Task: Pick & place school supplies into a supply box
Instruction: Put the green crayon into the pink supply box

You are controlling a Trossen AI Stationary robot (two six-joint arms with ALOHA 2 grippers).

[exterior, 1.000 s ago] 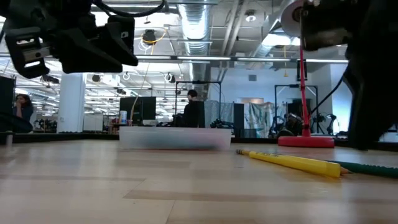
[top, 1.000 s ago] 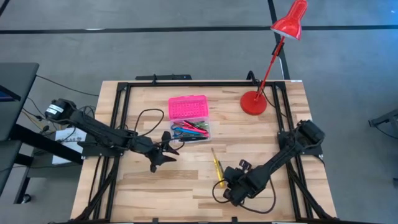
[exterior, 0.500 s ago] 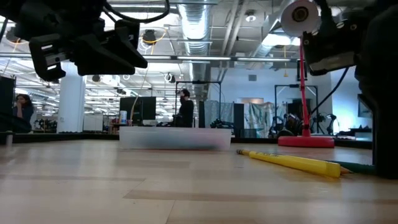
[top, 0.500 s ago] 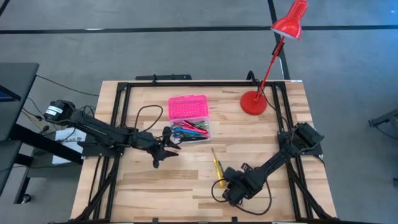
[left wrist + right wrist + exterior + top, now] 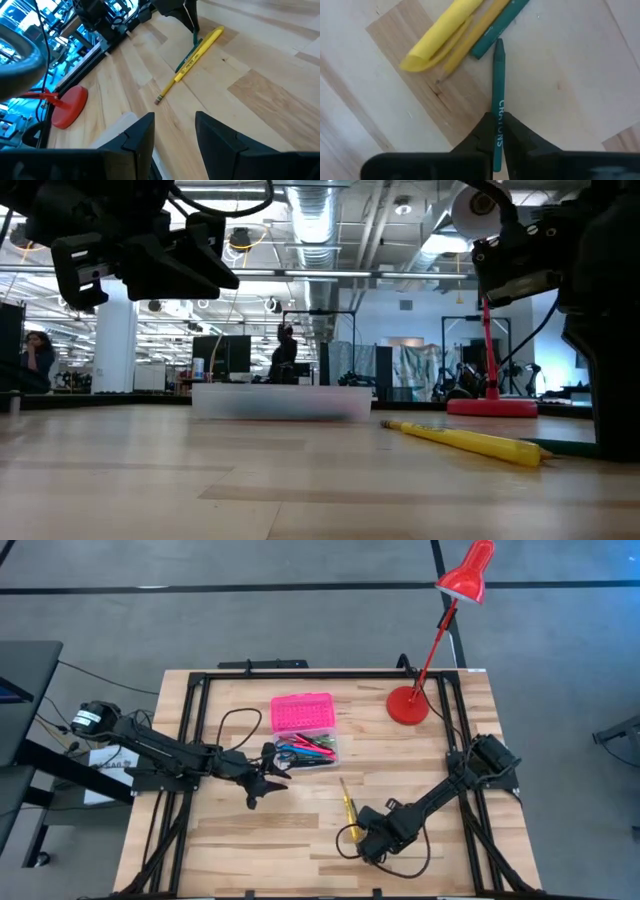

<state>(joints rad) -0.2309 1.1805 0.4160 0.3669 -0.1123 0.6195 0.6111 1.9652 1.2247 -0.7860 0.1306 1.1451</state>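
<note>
Moved: right pincer point(image 5: 496, 134) now clamped on thin green crayon point(image 5: 498, 100)
Left pincer point(image 5: 174, 131): part open, empty
Risk: crayon pivoting in narrow grip

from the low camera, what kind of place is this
Probably a large open robotics lab or workshop: exposed ceiling ducts and strip lights overhead, equipment racks and monitors behind the wooden table, and a person standing among the workstations.
</note>
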